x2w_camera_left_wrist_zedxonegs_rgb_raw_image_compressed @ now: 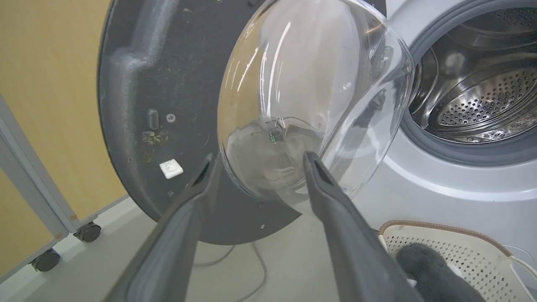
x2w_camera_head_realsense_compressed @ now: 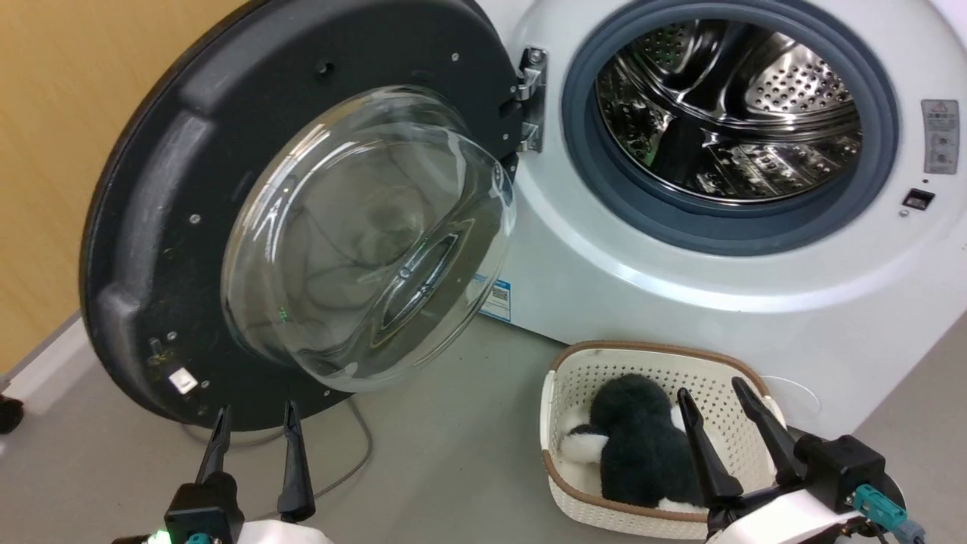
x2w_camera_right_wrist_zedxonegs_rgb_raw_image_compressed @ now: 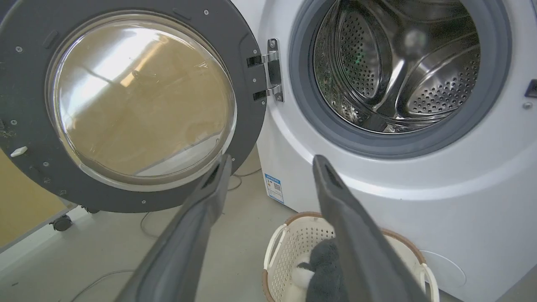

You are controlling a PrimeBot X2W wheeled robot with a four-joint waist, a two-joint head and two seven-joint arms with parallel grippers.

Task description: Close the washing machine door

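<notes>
Pushing the door [x2w_camera_head_realsense_compressed: 151, 189] with the spread left gripper [x2w_camera_head_realsense_compressed: 256, 409] risks skidding off slick glass [x2w_camera_head_realsense_compressed: 363, 242]; right gripper [x2w_camera_head_realsense_compressed: 710, 387] spread too.

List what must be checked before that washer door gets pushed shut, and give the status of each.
1. The washing machine door stands wide open on its hinge, ready to be closed: ok.
2. Nothing hangs out of the drum over the gasket: ok.
3. The left tool is open and empty, by the door's lower rim: ok. Contact with the door: cannot tell.
4. The right tool is open and empty, over the basket: ok.
5. The basket with the plush toy sits on the floor before the washing machine. Whether the door clears it: cannot tell.
</notes>
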